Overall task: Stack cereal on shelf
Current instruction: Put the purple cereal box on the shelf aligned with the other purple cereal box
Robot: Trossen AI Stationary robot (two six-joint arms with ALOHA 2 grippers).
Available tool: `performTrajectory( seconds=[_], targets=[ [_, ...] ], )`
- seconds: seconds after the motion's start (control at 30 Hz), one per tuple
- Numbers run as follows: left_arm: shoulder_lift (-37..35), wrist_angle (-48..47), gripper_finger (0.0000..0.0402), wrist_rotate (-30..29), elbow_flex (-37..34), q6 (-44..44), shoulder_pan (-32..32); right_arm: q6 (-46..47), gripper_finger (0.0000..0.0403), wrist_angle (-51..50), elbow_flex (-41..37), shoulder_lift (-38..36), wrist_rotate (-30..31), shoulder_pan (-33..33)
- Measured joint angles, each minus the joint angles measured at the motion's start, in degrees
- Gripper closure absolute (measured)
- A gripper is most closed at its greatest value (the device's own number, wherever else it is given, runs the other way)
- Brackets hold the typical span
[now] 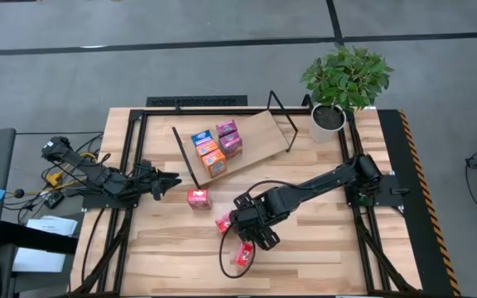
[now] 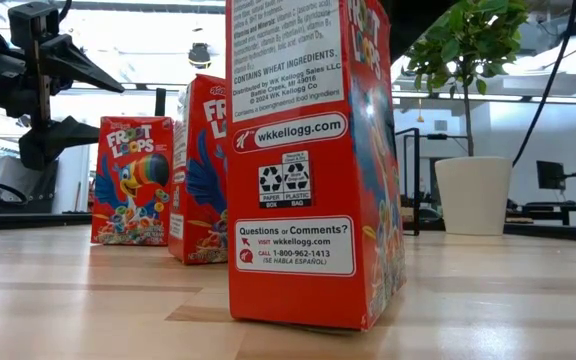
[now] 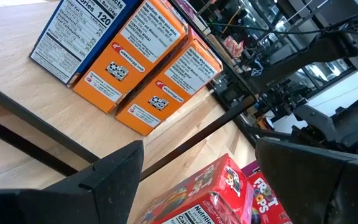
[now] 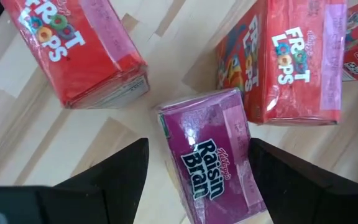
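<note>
Right gripper (image 4: 197, 171) hangs fingers spread over the purple box (image 4: 213, 158); left gripper (image 1: 171, 184), open and empty, waits beside the shelf (image 1: 259, 132).

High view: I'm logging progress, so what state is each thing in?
Shelf, tilted, five boxes on it.
Red boxes, on the table.
Purple box, on the table, ungripped.
Left gripper, open, empty.
Right gripper, open, astride the purple box.
</note>
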Motion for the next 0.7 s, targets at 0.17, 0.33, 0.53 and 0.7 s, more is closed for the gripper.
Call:
performTrajectory(
  seconds=[0.17,0.33,0.53,0.7],
  targets=[
    [0.0,0.0,0.0101,0.0,0.0,-0.2,0.0,-0.2,0.0101,-1.1,0.5,0.1,1.1,0.5],
    [0.0,0.0,0.0101,-0.5,0.0,-0.2,0.0,-0.6,0.0101,-2.1,1.6,0.2,2.0,0.6],
    [0.0,0.0,0.0101,-0.9,0.0,-0.2,0.0,-0.9,0.0101,-2.3,1.7,0.2,2.7,0.4],
    [0.0,0.0,0.0101,-0.9,0.0,-0.4,0.0,-0.6,0.0101,-2.3,1.7,0.2,3.0,0.8]
  ],
)
